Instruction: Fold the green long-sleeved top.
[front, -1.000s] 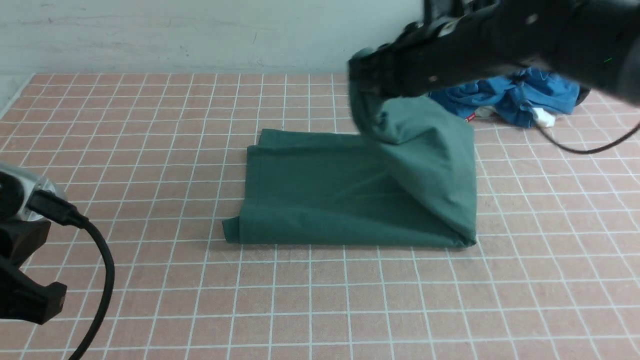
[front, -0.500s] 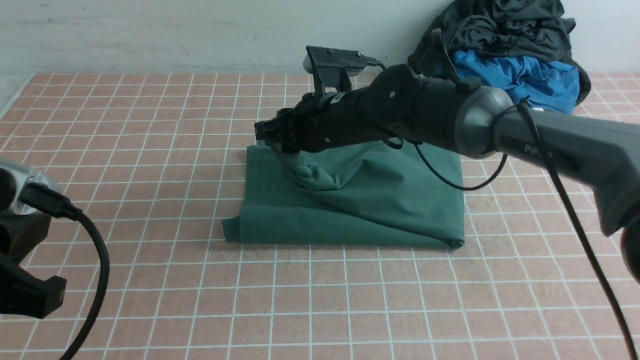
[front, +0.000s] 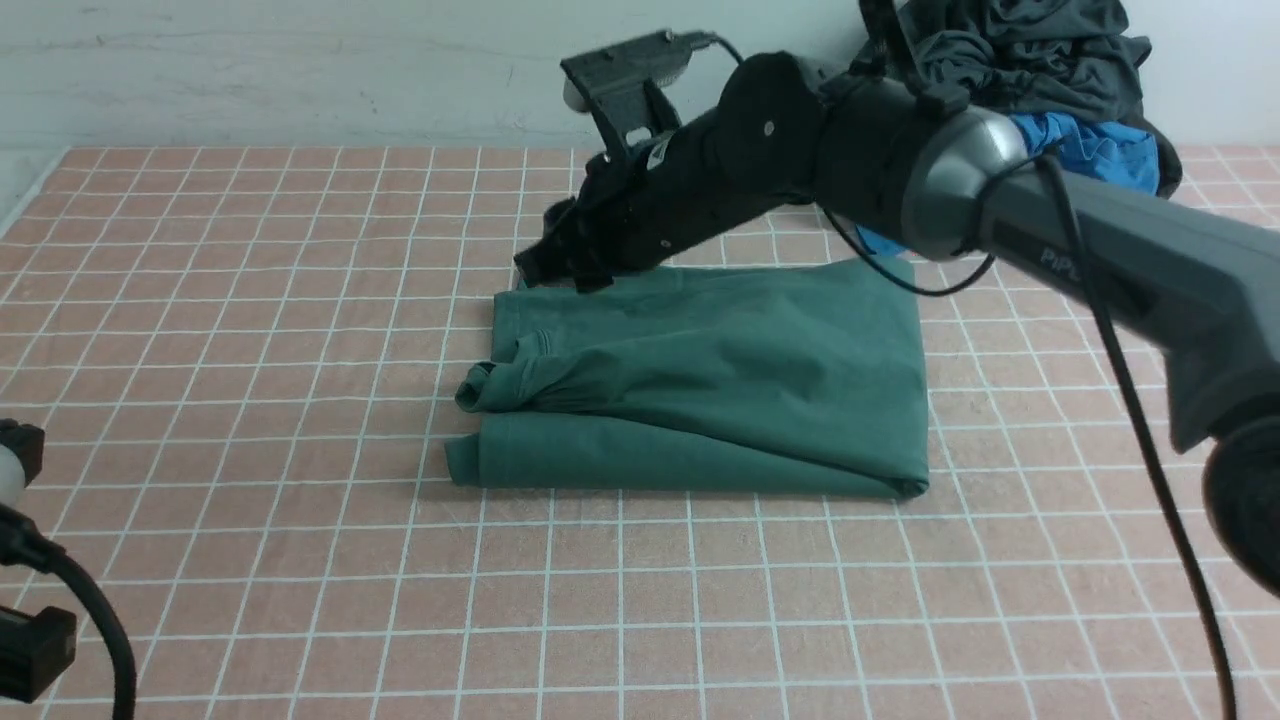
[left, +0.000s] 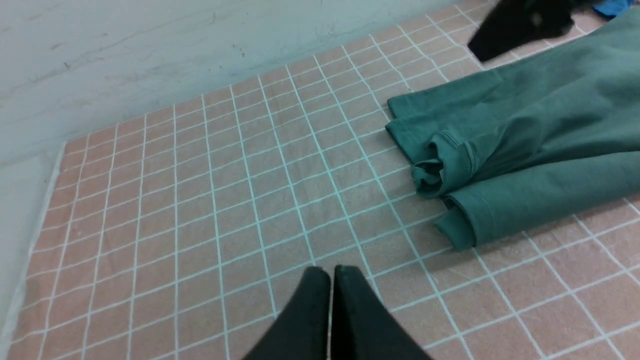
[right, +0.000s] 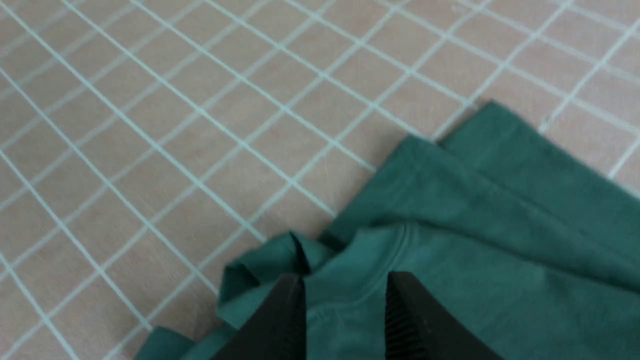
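Presently one green top is lying folded on the table. Two grippers: left gripper, fingers pressed together, which only its wrist view is showing; right gripper hovering spread and empty over the top's far-left corner. One clothes pile is showing in front and left wrist views only.

Green top on pink white-gridded table.

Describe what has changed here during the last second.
The right arm swung the right half of the green top over to the left, then its jaws opened and let go. The bottom layer and the clothes pile stayed; the left jaws stayed shut.
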